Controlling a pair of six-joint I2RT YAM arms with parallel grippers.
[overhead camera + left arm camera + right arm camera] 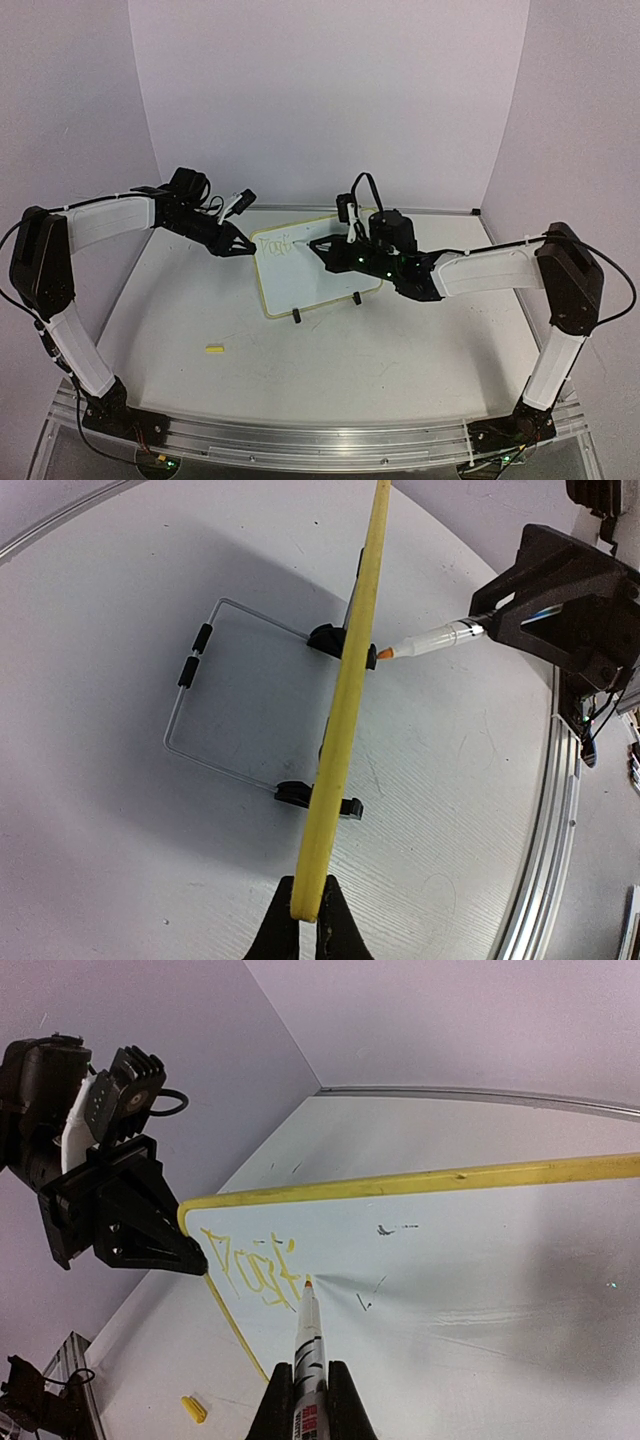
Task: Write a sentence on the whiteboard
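Now the flat whiteboard (310, 270) stands tilted in the middle of the smooth white desk (400, 360), on two small black feet (296, 317). The left fingers (280, 935) pinch its thin yellow rim at a rounded corner. The right fingers (345, 1415) grip a slim round marker (308, 1330), its orange tip right at the shiny board, just beside the loopy yellow sentence (250, 1265). A little yellow cap (214, 349) lies on the desk.
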